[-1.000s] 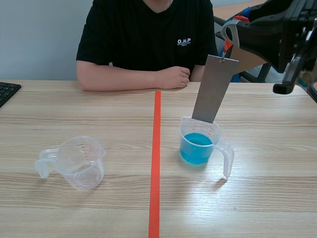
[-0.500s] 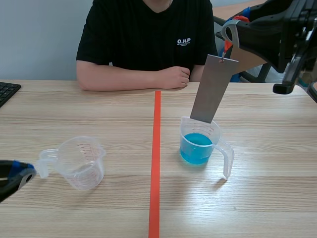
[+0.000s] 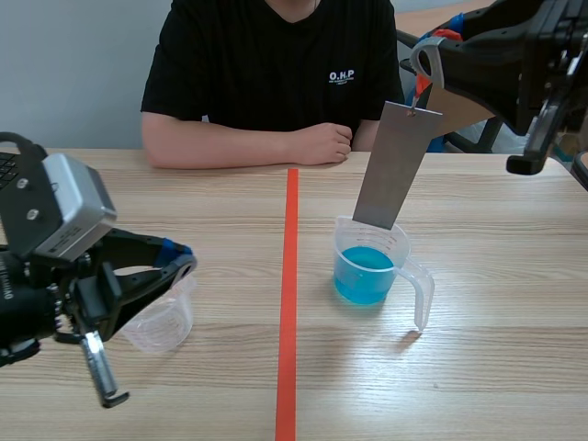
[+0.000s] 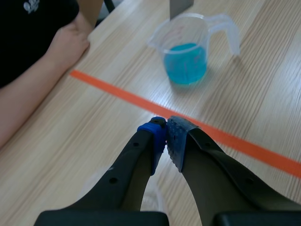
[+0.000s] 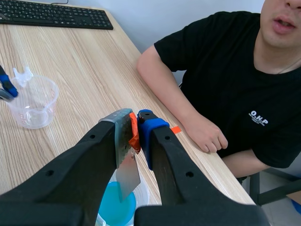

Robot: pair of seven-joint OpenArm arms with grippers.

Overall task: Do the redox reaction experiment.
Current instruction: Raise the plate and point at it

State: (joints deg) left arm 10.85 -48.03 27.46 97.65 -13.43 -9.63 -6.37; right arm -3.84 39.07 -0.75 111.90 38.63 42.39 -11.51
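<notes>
Now the left gripper (image 4: pixel 165 135), fingers pressed together, has swung in over the empty cup (image 3: pixel 163 320), well left of the blue-liquid cup (image 3: pixel 367 276); the right gripper (image 5: pixel 136 123) still pinches the metal strip (image 3: pixel 395 165) just above that liquid, so dipping looks next.

on the table (image 3: pixel 496 367), a tape line (image 3: pixel 288 303) runs away from the robot, with the filled cup (image 3: pixel 372 271) just right of it and the empty cup (image 3: pixel 165 317) well left, beneath the left gripper (image 3: pixel 179 257). the metal strip (image 3: pixel 395 165) hangs from the right gripper (image 3: pixel 423 64), lower end at the filled cup's far rim. a person (image 3: pixel 276 73) sits behind the far edge.
</notes>
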